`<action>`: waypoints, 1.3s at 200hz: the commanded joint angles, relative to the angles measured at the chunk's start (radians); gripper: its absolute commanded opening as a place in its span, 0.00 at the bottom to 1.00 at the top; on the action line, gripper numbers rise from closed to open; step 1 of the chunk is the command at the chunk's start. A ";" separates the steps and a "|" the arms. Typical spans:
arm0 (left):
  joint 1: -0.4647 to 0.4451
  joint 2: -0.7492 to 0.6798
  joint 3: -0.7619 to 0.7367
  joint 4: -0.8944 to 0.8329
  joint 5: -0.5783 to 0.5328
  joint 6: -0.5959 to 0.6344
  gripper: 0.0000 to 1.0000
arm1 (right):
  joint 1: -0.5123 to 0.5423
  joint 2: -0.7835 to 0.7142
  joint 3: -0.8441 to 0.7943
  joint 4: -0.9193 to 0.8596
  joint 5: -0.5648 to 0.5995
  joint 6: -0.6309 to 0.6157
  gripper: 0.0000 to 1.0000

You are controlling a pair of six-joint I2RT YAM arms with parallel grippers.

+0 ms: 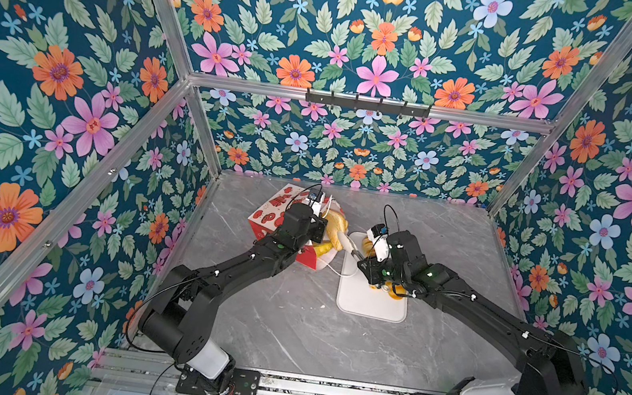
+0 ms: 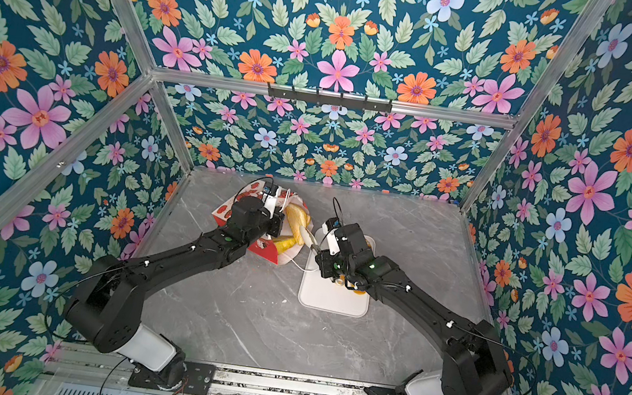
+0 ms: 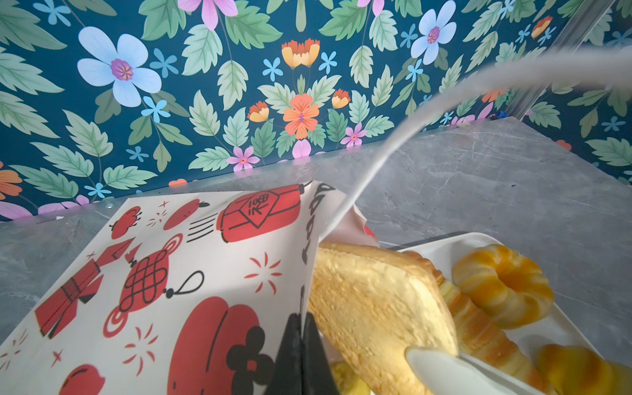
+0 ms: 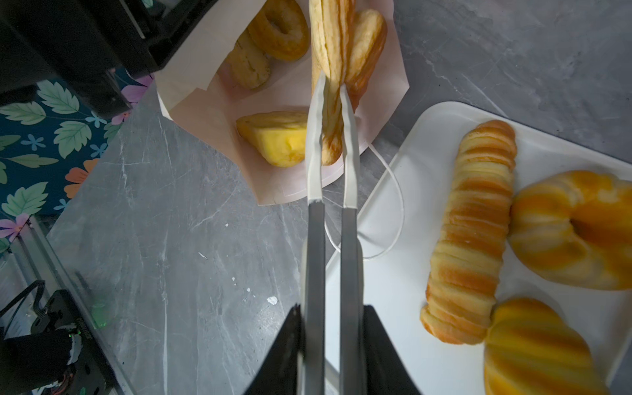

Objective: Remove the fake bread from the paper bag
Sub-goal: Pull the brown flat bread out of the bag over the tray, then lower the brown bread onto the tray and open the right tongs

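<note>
Three pieces of fake bread (image 4: pixel 472 232) lie on the white tray (image 4: pixel 393 294); more sit inside the paper bag (image 3: pixel 205 273), lying on the surface (image 4: pixel 188 239); left end effector (image 3: pixel 302 321) is pinched together on the bag's rim; right end effector (image 4: pixel 331 318) clamps tongs (image 4: pixel 314 256) gripping a toast slice (image 3: pixel 376 307) at its mouth.

The paper bag (image 3: pixel 205 273) was matt paper, the fake bread (image 4: pixel 472 232) spongy and faintly glossy, the tray (image 4: pixel 393 307) smooth white plastic, the tongs (image 4: pixel 314 256) brushed metal, the tabletop (image 4: pixel 171 239) smooth veined grey.
</note>
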 commanded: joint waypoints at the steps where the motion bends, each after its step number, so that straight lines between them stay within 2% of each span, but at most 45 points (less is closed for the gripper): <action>1: 0.011 -0.003 0.004 0.012 0.001 -0.030 0.00 | 0.001 -0.064 -0.039 0.016 0.011 -0.010 0.27; 32: 0.026 0.007 0.006 0.012 -0.009 -0.050 0.00 | 0.001 -0.186 -0.087 -0.076 -0.013 -0.005 0.27; 60: 0.041 0.007 -0.001 0.012 -0.022 -0.065 0.00 | 0.001 -0.289 -0.113 -0.193 0.038 -0.006 0.27; 115: 0.074 -0.023 -0.030 0.025 -0.038 -0.065 0.00 | 0.011 -0.338 -0.132 -0.430 0.130 -0.026 0.25; 209: 0.123 -0.084 -0.097 0.060 -0.028 -0.072 0.00 | 0.079 -0.196 -0.081 -0.505 0.296 0.011 0.23; 260: 0.136 -0.101 -0.133 0.096 -0.020 -0.082 0.00 | 0.193 -0.082 -0.045 -0.526 0.379 0.048 0.24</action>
